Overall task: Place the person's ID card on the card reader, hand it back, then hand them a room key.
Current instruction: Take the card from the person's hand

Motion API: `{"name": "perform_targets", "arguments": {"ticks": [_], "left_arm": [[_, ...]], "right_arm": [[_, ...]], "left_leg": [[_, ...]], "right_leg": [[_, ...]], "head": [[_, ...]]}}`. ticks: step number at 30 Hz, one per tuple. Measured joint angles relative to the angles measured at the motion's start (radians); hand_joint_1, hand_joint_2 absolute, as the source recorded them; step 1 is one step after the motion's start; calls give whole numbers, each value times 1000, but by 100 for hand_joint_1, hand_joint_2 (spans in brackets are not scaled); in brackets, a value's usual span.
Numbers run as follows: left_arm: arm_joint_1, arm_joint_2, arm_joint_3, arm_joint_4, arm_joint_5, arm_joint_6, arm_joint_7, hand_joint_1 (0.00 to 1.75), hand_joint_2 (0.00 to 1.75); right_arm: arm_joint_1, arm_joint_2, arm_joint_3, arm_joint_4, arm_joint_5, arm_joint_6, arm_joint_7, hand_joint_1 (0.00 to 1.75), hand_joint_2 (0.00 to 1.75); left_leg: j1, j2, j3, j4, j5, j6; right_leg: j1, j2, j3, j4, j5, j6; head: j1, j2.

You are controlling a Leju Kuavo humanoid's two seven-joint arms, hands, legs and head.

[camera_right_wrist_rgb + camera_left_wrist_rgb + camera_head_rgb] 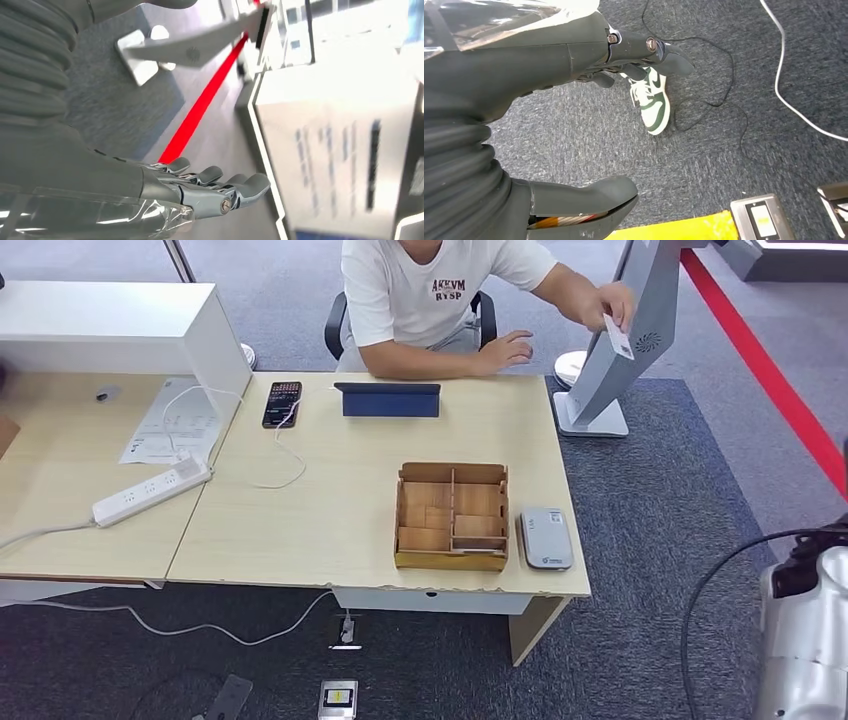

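Observation:
A person in a white T-shirt sits behind the desk and holds a white ID card [620,337] out past the desk's right end. The grey card reader [546,537] lies near the desk's front right corner. Beside it stands a wooden compartment box [452,517]. My right arm [805,635] is raised, to the right of the desk and well away from the card. My right hand [200,192] has its fingers stretched out and holds nothing. My left hand [574,60] hangs over the carpet, thumb and fingers apart, empty.
On the desk are a blue tablet [388,398], a phone [282,403] on a cable, a power strip [150,492] and papers. A white angled stand [610,370] rises off the desk's far right corner. Cables and a small device [338,700] lie on the carpet.

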Motion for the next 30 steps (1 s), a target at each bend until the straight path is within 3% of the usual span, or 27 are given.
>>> {"name": "perform_targets", "arguments": {"ticks": [6,13,20,30], "left_arm": [[3,-3,0,0,0,0,0,0,175],[5,-6,-1,0,-7,2,-6,0,175],[-9,-6,-26,0,-56,1,-2,0,175],[-38,-7,-76,0,-68,-12,27,0,175]], "right_arm": [[1,-2,148,-74,3,6,-2,0,175],[1,-8,230,-114,43,17,-8,0,175],[-94,-24,315,-66,399,106,-32,0,175],[-292,-25,481,227,766,113,-9,0,175]], "left_leg": [[0,-3,-1,0,0,0],[0,-4,-2,0,0,0],[1,-5,-2,0,1,-1],[1,-7,-4,0,2,-1]], "right_leg": [[0,-3,0,0,0,0],[0,-3,0,-1,0,0],[0,-3,-1,0,0,0],[1,-6,-2,0,0,0]], "head": [[0,0],[0,0],[0,0],[0,0]]}}
